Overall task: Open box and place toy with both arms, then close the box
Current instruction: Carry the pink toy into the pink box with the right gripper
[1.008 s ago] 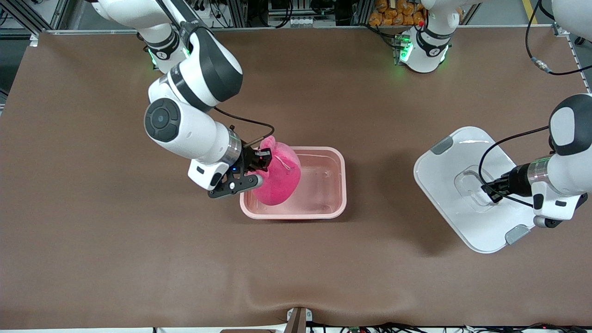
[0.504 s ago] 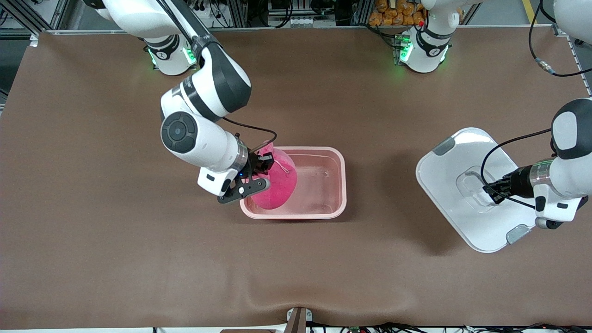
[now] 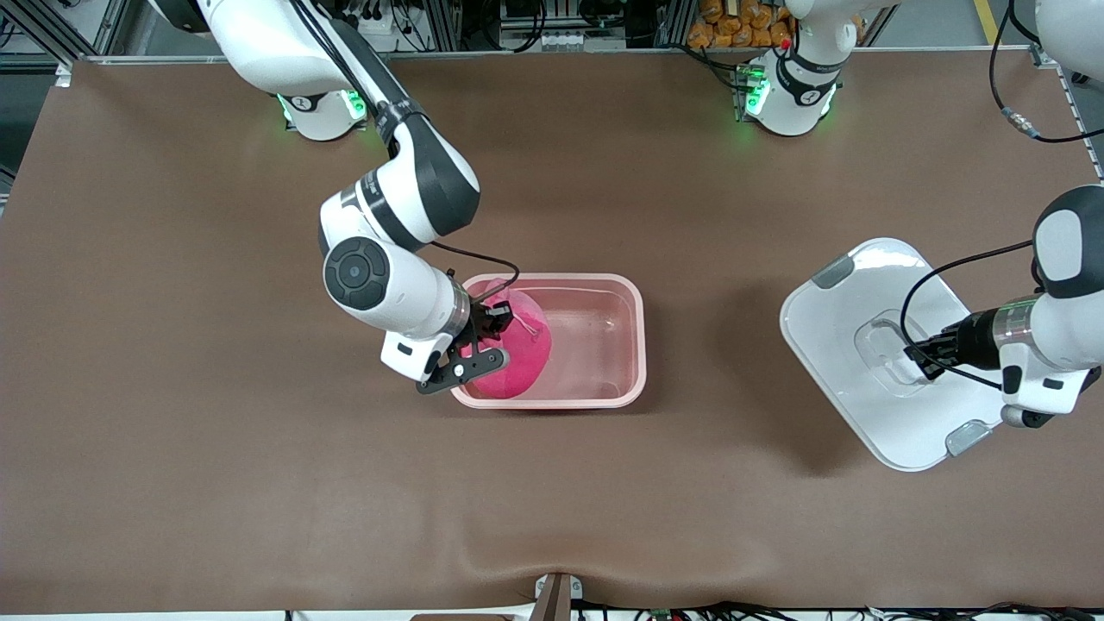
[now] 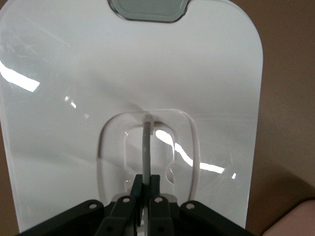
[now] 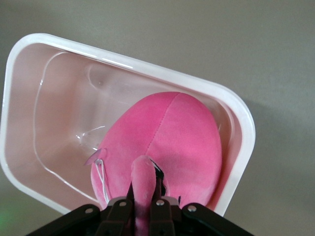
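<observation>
Right end effector (image 3: 479, 338): has come lower, pinching toy (image 3: 516, 358) by one ear | toy: now in box (image 3: 634, 345), at its 9 o'clock end | left end effector (image 3: 916, 360): holds lid (image 3: 849, 323) handle, waits | next: let go, then close box.

Open tub (image 3: 617, 345) mid-frame, its half toward the left arm bare, plush (image 3: 517, 354) and right gripper (image 3: 483, 341) filling the other half, lid (image 3: 862, 345) blocking lower right, bare tabletop (image 3: 216, 483) lower left
</observation>
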Controlling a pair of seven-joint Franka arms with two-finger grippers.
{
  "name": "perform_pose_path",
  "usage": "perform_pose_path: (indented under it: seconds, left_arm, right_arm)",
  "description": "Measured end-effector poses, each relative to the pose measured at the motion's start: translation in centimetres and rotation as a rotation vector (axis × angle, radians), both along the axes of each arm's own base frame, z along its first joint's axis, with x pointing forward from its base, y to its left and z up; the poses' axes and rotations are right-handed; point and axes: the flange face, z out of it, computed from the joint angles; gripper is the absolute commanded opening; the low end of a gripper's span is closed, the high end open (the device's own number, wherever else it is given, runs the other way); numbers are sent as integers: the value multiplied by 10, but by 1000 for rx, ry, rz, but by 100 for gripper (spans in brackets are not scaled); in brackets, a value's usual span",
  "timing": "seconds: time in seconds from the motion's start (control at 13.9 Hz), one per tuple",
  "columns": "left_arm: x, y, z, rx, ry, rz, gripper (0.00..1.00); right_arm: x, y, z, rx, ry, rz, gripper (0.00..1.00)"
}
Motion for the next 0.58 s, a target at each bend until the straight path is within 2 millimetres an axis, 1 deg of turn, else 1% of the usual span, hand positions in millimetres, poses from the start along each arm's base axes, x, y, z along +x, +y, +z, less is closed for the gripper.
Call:
perform_pose_path:
  seconds: [0.22,0.58]
  left_arm:
    - [0,3,0,-2,-1,-10,0]
    - [0,3,0,-3,-3,-17,0]
  right_arm:
    - [3,-3,-12,-12,-2,21,0]
    - [2,-3,-27,-53,0,46,0]
